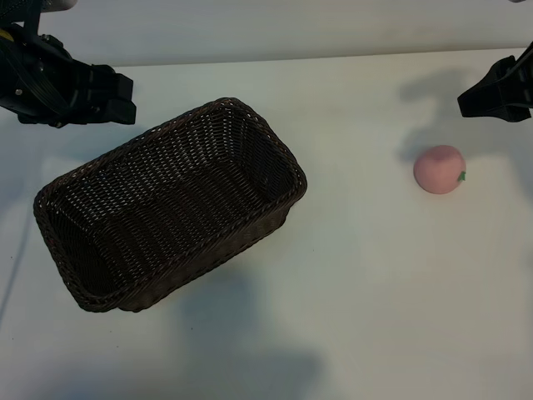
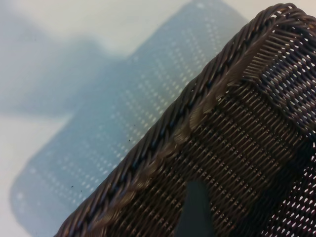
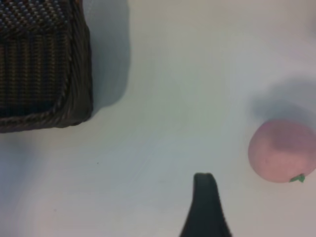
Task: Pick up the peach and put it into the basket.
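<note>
Peach (image 1: 439,170) sits just below my open right hand (image 1: 498,93); open left hand (image 1: 104,98) hangs by the basket (image 1: 171,204).

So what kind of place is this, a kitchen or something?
Probably not a kitchen; it looks more like a robot test bench. A plain white table holds just a wicker basket and a toy-like peach, with a black robot arm at each side, the left hand and right hand open.

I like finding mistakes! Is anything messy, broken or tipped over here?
Nothing is broken, spilled or tipped. The basket just sits slanted on the table, empty and upright. The peach lies whole off to its side, apart from it.
</note>
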